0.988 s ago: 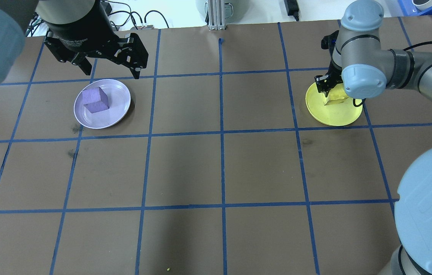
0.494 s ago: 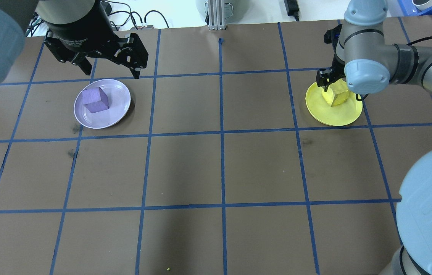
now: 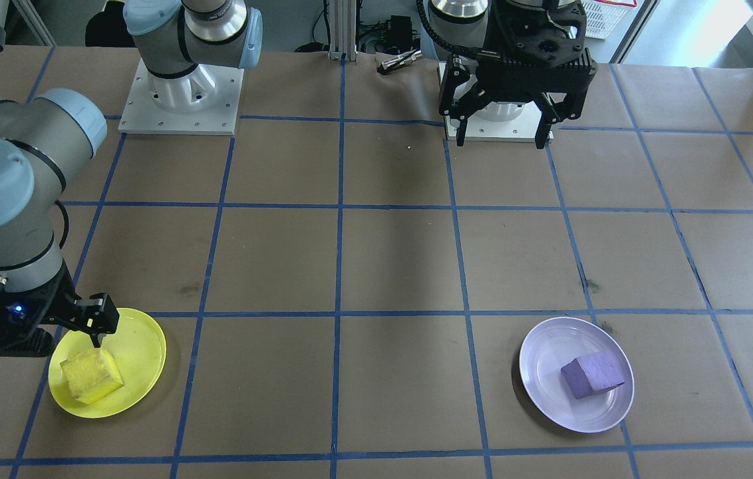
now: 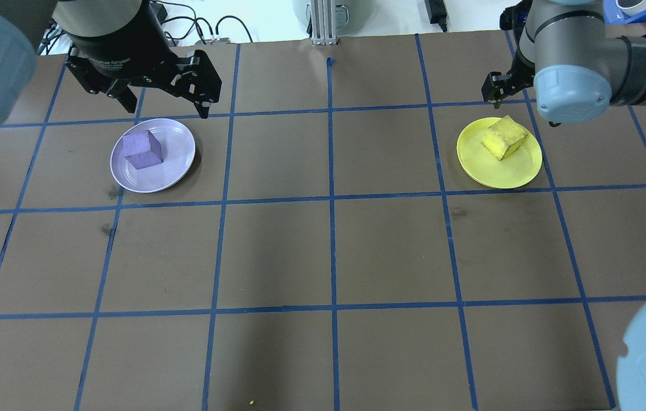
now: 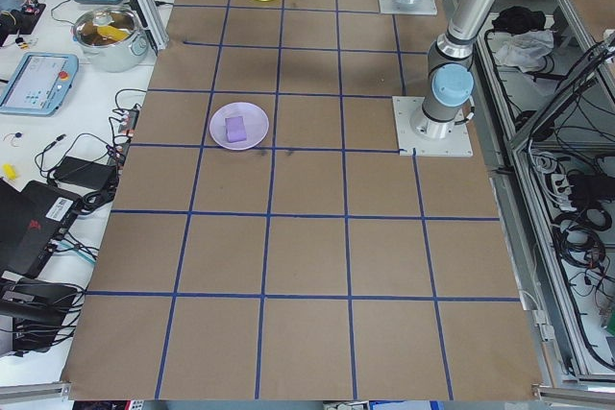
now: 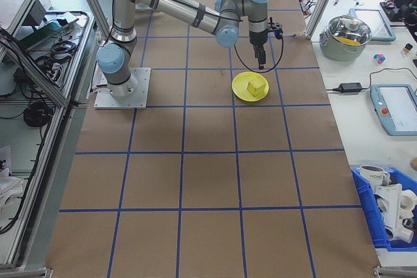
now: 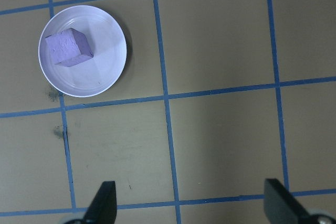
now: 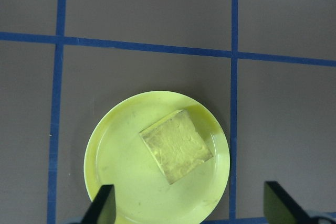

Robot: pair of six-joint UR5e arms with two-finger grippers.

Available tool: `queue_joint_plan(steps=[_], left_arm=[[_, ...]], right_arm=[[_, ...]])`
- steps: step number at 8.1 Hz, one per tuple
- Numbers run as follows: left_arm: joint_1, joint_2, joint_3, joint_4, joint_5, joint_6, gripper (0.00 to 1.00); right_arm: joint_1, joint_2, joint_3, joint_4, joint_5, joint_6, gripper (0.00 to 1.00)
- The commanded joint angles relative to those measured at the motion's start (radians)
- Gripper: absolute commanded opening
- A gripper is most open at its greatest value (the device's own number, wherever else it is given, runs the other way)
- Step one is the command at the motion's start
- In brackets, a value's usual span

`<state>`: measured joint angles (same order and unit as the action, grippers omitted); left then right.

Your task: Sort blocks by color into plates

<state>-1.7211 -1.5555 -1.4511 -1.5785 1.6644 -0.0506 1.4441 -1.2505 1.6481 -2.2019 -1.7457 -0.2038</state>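
From my remote station, the table [image 4: 323, 251] lay under brown paper ruled into large squares by blue tape [image 4: 331, 194], with a few dark smudges [image 4: 107, 229] near the lavender plate [image 4: 177, 149]. The purple block [image 4: 142, 149] sat inside that plate, toward its left side in the overhead view, and the yellow block [image 4: 504, 137] sat in the yellow plate [image 4: 500, 171], turned cornerwise, toward the plate's far edge. My left gripper [image 4: 166, 105] hung high on the near side of the lavender plate with its fingers spread wide and nothing between them, the wrist camera showing both tips well apart over bare paper. My right gripper [image 8: 189, 208] hung over the yellow plate, clear of the block, its two tips likewise wide apart and holding nothing; in the overhead view only one dark finger [image 4: 494, 91] showed beside the arm's grey-blue joint. The two arm bases [image 3: 180, 100] were bolted to white plates along the robot's edge of the table. Beyond the far edge, a white bench carried cables, a steel pot with a glass lid [image 6: 348, 34] and a teach pendant [image 6: 394, 107], and a blue bin [image 6: 391, 209] held white parts; aluminium framing and cable bundles [image 5: 577, 228] lined the robot's side.
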Motion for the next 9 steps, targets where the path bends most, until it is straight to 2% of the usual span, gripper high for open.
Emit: queue_joint_plan(steps=[1, 2, 3, 6, 9], left_arm=[[0.0, 0.0, 0.0, 0.002, 0.0, 0.0, 1.0], [0.0, 0.0, 0.0, 0.0, 0.0, 0.0, 1.0], [0.0, 0.0, 0.0, 0.002, 0.0, 0.0, 1.0], [0.0, 0.002, 0.0, 0.0, 0.0, 0.0, 1.0], [0.0, 0.005, -0.005, 0.0, 0.0, 0.0, 1.0]], right_arm=[[0.012, -0.136, -0.001, 0.138, 0.143, 0.059, 1.0], [0.021, -0.188, 0.001, 0.215, 0.178, 0.178, 1.0], [0.048, -0.223, -0.001, 0.29, 0.181, 0.255, 1.0], [0.097, -0.363, -0.001, 0.457, 0.186, 0.259, 1.0], [0.128, -0.377, 0.007, 0.493, 0.203, 0.242, 1.0]])
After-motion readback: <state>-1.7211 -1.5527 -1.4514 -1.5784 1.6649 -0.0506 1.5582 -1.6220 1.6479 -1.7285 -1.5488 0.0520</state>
